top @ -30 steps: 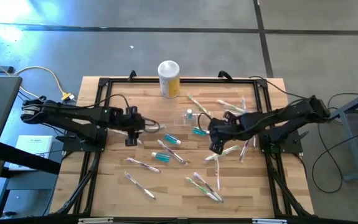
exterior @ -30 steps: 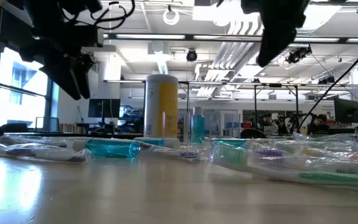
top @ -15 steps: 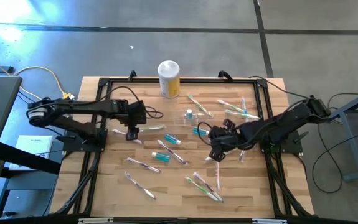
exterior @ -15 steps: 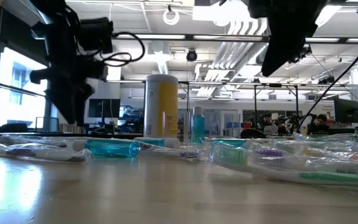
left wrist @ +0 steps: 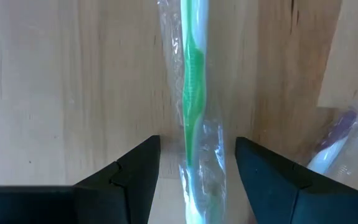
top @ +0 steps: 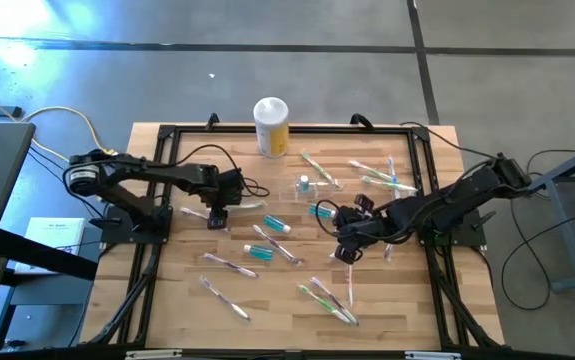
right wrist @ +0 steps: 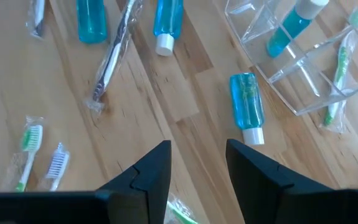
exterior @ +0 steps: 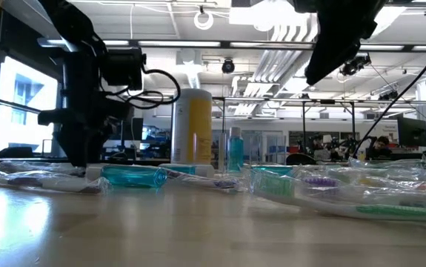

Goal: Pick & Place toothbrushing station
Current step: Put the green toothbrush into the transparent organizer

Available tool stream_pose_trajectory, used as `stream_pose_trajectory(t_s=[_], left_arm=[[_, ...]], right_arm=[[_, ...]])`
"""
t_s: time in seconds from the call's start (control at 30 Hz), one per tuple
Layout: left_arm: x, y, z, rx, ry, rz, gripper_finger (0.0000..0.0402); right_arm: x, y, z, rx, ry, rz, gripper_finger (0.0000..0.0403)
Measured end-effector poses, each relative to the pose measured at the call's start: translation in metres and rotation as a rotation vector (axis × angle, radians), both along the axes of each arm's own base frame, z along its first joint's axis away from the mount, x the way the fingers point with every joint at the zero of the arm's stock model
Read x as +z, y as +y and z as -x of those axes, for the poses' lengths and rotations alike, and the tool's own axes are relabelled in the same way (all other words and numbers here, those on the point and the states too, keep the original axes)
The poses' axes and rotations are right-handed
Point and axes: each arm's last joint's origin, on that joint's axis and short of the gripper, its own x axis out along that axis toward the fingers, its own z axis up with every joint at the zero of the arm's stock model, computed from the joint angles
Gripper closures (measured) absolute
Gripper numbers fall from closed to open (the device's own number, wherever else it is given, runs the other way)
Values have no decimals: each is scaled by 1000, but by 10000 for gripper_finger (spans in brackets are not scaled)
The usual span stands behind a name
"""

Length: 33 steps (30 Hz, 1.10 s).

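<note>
The toothbrushing station [top: 305,188] is a clear plastic holder standing on the table's far middle, with a blue bottle and a wrapped green toothbrush in it [right wrist: 297,62]. My left gripper [top: 217,217] points down, low over the table's left half. It is open, with one finger on each side of a wrapped green toothbrush [left wrist: 194,93] that lies flat on the wood. My right gripper [top: 345,252] hangs open above the table, nearer than the station, with nothing between its fingers [right wrist: 197,180].
A tall yellow canister [top: 271,127] with a white lid stands at the far edge. Several wrapped toothbrushes and blue bottles [right wrist: 247,106] lie scattered over the table's middle and right. A black frame [top: 162,180] runs around the work area.
My left gripper has come down close to the table and tipped more steeply downward, ending astride the green toothbrush; its fingers have stayed open. My right gripper has shifted a little toward the table's near edge.
</note>
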Motion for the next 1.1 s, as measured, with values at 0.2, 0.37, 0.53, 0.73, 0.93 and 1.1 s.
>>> stream_pose_trajectory(t_s=[0.2, 0.37, 0.53, 0.73, 0.93, 1.1], left_arm=[[-7, 0, 0, 10, 43, -8, 227], [-3, 0, 1, 15, 28, -21, 335], [2, -3, 2, 22, 14, -74, 386], [17, -29, -3, -28, 125, -292, 393], [56, -78, -14, -183, 129, -434, 394], [85, -137, -16, -477, 19, -589, 394]], right_arm=[[1, 0, -1, 4, -16, -3, 256], [1, 0, -1, 8, -14, -1, 256], [1, 0, -2, 9, -19, 4, 256], [-6, -1, -1, -8, -25, 14, 256], [-5, -3, -2, -86, -70, 35, 256], [-2, -2, -7, -95, -131, 27, 256]])
